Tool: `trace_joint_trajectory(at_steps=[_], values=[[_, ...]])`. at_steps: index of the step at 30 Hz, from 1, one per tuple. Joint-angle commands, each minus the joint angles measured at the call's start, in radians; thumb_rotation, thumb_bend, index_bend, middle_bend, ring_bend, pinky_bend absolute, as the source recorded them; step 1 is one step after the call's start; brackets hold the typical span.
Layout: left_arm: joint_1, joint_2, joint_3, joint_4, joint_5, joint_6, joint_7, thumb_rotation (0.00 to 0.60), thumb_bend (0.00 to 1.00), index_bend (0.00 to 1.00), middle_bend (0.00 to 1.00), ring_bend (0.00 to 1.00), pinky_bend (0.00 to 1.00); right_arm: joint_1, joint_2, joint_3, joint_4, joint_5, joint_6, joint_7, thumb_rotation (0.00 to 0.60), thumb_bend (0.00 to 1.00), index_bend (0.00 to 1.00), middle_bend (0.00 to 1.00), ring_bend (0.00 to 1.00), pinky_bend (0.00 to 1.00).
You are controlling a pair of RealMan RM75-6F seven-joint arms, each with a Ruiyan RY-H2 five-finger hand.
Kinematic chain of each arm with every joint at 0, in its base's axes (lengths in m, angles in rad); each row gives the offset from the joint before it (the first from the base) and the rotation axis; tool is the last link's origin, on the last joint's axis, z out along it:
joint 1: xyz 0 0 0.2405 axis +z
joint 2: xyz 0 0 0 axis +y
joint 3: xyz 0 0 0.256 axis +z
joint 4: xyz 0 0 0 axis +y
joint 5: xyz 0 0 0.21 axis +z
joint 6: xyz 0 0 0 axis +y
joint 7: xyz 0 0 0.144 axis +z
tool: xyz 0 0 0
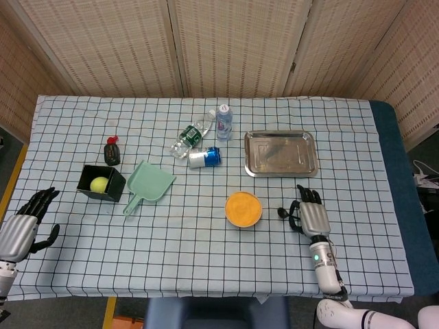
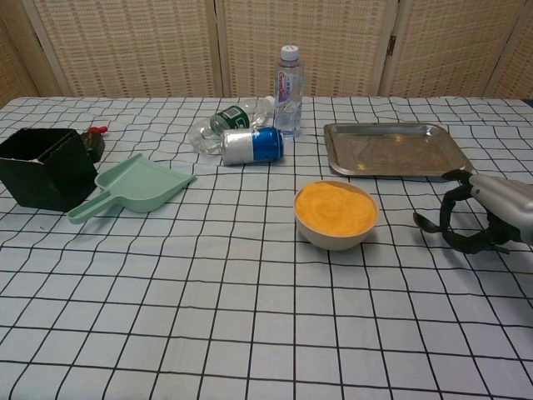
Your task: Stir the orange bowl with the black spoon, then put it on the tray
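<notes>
One hand, the right [image 2: 491, 218], is gripping the black spoon [image 2: 426, 222], its bowl end pointing left toward the nearby orange bowl [image 2: 336, 213].

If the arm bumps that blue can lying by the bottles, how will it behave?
The blue can lies on its side, so it would likely roll. It is probably light and may skid on the cloth. The crushed bottle sits close behind it and might stop it.
</notes>
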Motion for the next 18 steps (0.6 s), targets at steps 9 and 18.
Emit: trace_joint_trajectory(at_steps=[9, 18], values=[[-0.002, 0.000, -0.003, 0.000, -0.008, -0.006, 0.001, 0.600, 0.48, 0.00, 0.00, 0.00, 0.21, 0.054, 0.050, 0.033, -0.122, -0.037, 0.018, -0.085, 0.600, 0.45, 0.71, 0.04, 0.00, 0.00], [-0.005, -0.002, -0.004, 0.001, -0.010, -0.013, 0.003, 0.600, 0.49, 0.00, 0.00, 0.00, 0.21, 0.134, 0.052, 0.071, -0.201, -0.006, 0.023, -0.238, 0.600, 0.45, 0.71, 0.04, 0.00, 0.00]])
